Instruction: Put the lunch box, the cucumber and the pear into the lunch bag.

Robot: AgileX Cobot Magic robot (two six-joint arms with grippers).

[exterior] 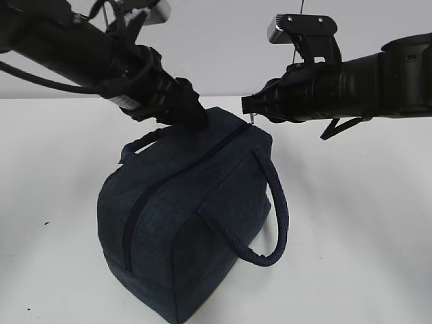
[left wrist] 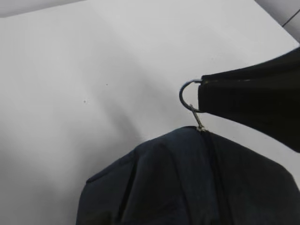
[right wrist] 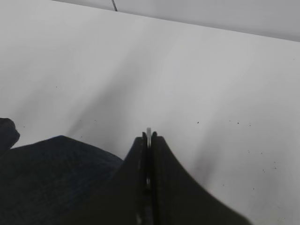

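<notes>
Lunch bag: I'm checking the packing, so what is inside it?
Nothing inside shows: the lunch bag looks zipped shut. The right end effector pinches its zipper pull; the left end effector rests on top.

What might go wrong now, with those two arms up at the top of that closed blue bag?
1. The right gripper pinches only the thin metal zipper pull; that small ring could slip out.
2. The lunch bag is soft and not yet held at its top by the left gripper, so a pull on the zipper might drag or tip it.
</notes>
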